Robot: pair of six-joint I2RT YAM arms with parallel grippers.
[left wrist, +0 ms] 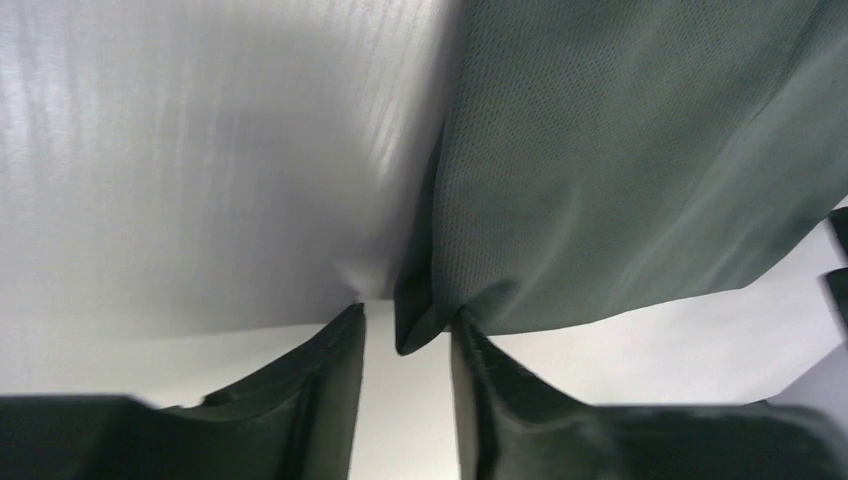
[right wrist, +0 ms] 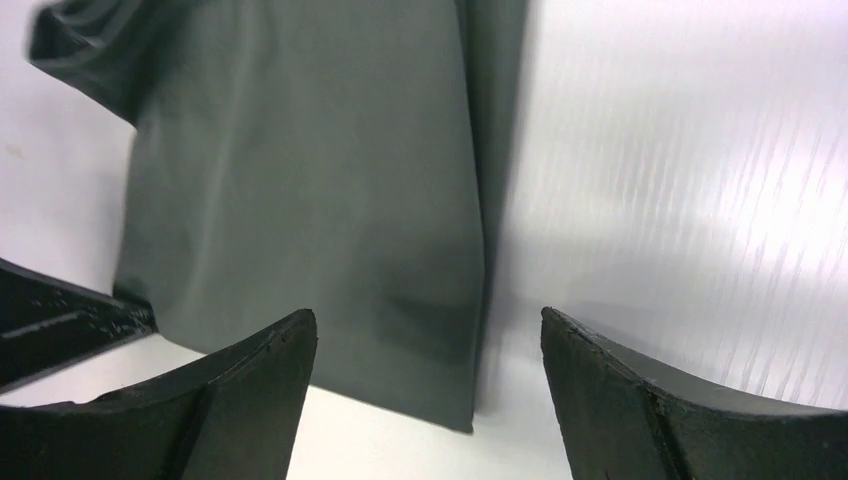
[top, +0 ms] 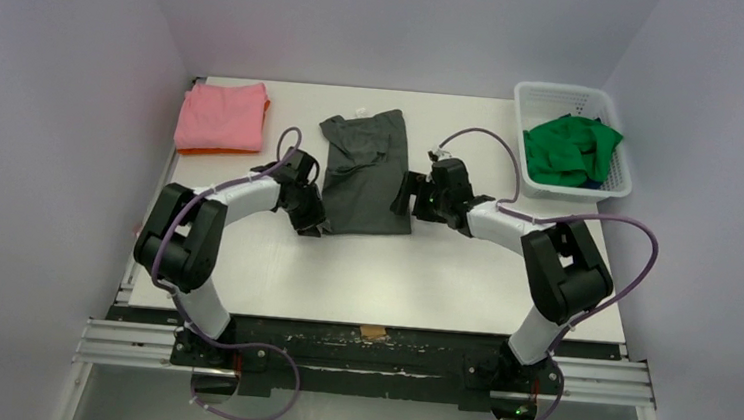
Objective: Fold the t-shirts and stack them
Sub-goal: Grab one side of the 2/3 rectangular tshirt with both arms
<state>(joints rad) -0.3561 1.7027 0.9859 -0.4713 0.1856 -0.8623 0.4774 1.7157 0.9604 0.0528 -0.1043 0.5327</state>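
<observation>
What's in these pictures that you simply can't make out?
- The orange t-shirt: top view, the pink t-shirt covers all but one edge.
- Rest of the basket: top view, the green t-shirt hides all but a blue sliver.
- Whether the left gripper pinches the grey t-shirt: wrist view too close; top view, arm blocks it.

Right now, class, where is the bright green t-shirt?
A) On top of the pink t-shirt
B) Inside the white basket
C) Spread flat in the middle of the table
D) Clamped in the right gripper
B: the bright green t-shirt lies bunched inside the white basket at the far right of the table. The dark grey t-shirt is the one spread mid-table.
</observation>
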